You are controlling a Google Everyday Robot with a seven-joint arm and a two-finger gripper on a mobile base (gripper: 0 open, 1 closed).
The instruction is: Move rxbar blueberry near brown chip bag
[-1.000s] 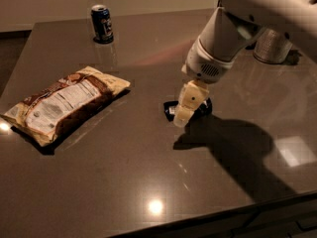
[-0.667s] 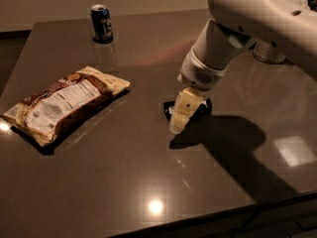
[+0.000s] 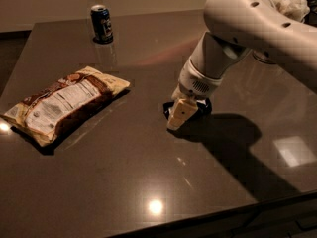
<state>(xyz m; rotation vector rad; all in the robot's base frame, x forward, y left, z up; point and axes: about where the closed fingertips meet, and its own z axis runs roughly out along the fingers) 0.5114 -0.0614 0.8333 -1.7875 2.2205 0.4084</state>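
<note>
Settling low over the middle of the dark table (image 3: 148,182), the robot's gripper (image 3: 179,116) now sits on the blueberry bar (image 3: 203,107). Over the past second it has slid slightly left and down, while the white arm swung further into view above it. The bar itself has not shifted: it lies flat beneath the gripper, dark edges showing on either side, well apart from the brown chip bag (image 3: 64,103) lying to the left. Whether the gripper has closed on the bar cannot be told from this angle. A blue drink can (image 3: 101,23) stands upright near the far edge. The job appears to be at the grasp, the carry toward the bag not yet begun.
</note>
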